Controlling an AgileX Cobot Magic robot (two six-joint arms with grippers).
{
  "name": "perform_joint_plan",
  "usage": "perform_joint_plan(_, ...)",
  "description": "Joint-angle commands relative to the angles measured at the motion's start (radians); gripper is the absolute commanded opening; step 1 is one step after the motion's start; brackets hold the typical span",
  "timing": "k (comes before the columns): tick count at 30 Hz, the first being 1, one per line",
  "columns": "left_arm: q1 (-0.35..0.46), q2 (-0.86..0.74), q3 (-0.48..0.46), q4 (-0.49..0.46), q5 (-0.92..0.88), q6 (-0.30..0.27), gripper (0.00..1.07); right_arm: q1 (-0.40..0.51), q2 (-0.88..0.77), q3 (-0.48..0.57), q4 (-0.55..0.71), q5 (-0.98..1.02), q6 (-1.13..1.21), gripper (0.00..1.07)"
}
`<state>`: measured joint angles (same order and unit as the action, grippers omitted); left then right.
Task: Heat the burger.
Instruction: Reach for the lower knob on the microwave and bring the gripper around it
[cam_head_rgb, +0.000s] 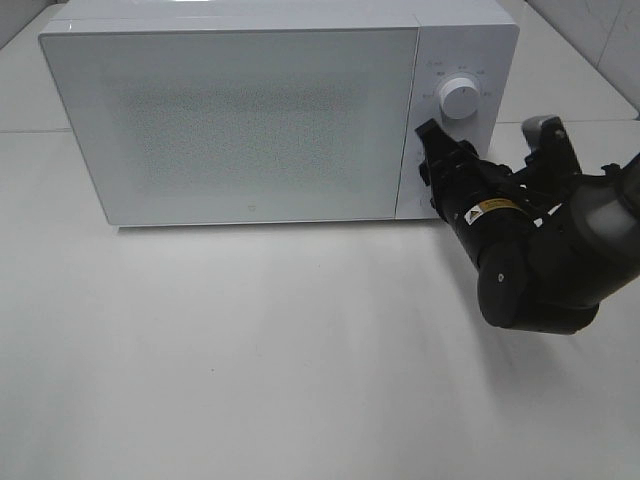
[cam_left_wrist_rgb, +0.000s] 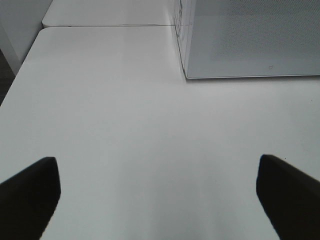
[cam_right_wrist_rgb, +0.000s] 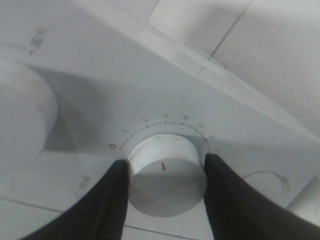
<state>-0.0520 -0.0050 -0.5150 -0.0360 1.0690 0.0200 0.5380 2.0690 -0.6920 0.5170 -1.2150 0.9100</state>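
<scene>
Tabletop (cam_head_rgb: 250, 340) stretches open before the microwave (cam_head_rgb: 250, 110), whose door is closed. The left gripper (cam_left_wrist_rgb: 156, 162) hangs over it, jaws spread wide, holding nothing. The right gripper (cam_right_wrist_rgb: 166, 160) clamps the lower dial (cam_right_wrist_rgb: 165, 192). The burger is unseen, so I cannot tell where it lies.

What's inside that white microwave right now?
The door is shut; its speckled window shows nothing inside, so any contents are hidden. The right gripper holds the lower dial.

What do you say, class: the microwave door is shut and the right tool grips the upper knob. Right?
No. The right tool grips the lower knob, not the upper knob, which stands free above it in the exterior high view. The microwave door is indeed shut.
</scene>
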Motion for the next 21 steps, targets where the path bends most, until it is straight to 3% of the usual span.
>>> perform_joint_plan(1, 0.003, -0.016, -0.001, -0.001, 0.003, -0.006, 1.01, -0.005, -0.008, -0.012, -0.038, -0.128, 0.377, 0.17)
perform_joint_plan(2, 0.003, -0.016, -0.001, -0.001, 0.003, -0.006, 1.01, -0.005, -0.008, -0.012, -0.038, -0.128, 0.377, 0.17)
perform_joint_plan(4, 0.003, -0.016, -0.001, -0.001, 0.003, -0.006, 1.01, -0.005, -0.008, -0.012, -0.038, -0.128, 0.696, 0.18)
perform_joint_plan(7, 0.003, -0.016, -0.001, -0.001, 0.003, -0.006, 1.01, -0.005, -0.008, -0.012, -0.038, -0.128, 0.846, 0.19)
perform_joint_plan(12, 0.003, -0.016, -0.001, -0.001, 0.003, -0.006, 1.01, -0.005, -0.008, -0.012, -0.038, -0.128, 0.992, 0.21)
perform_joint_plan(21, 0.003, -0.016, -0.001, -0.001, 0.003, -0.006, 1.01, -0.005, -0.008, -0.012, -0.038, -0.128, 1.003, 0.26)
